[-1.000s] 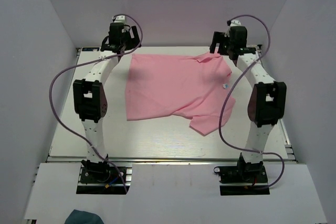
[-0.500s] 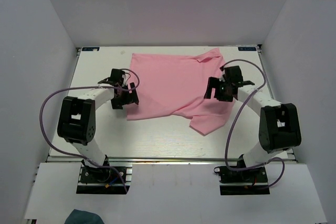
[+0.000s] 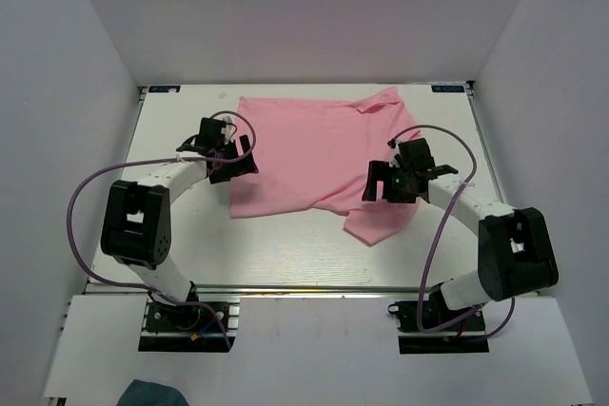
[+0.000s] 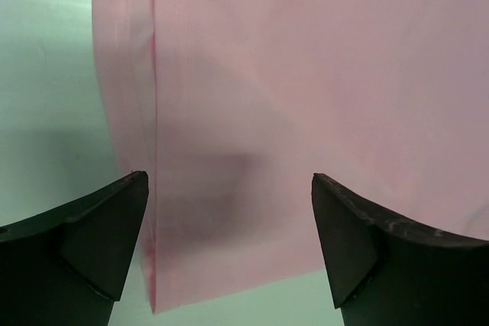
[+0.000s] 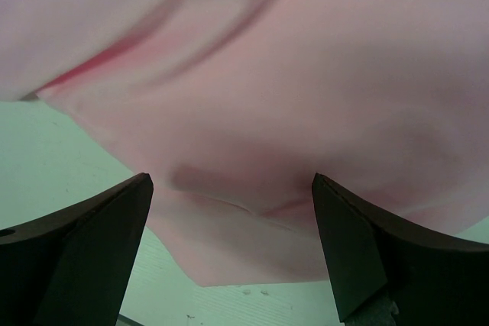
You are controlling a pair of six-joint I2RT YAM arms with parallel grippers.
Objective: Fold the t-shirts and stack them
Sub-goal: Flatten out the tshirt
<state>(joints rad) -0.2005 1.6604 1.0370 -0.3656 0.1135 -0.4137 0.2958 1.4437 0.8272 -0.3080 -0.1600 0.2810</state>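
Observation:
One light pink t-shirt point(image 3: 314, 154) lies spread, partly folded, on the white table. A sleeve flap point(image 3: 381, 218) sticks out at its front right. My left gripper point(image 3: 244, 164) is open over the shirt's left edge; in the left wrist view point(image 4: 229, 188) the shirt's hem corner point(image 4: 153, 295) lies between its fingers. My right gripper point(image 3: 378, 185) is open above the shirt's right side; in the right wrist view point(image 5: 229, 188) a fold of pink fabric point(image 5: 252, 188) lies between its fingers. Neither gripper holds anything.
The table point(image 3: 285, 254) has raised white walls on the left, back and right. A small dark teal cloth point(image 3: 150, 393) lies off the table at the bottom left, in front of the arm bases.
Both arms swung back from the far edge and came down over the shirt. Since half a second ago the left gripper moved slightly farther, the right slightly nearer and left. The shirt has not moved.

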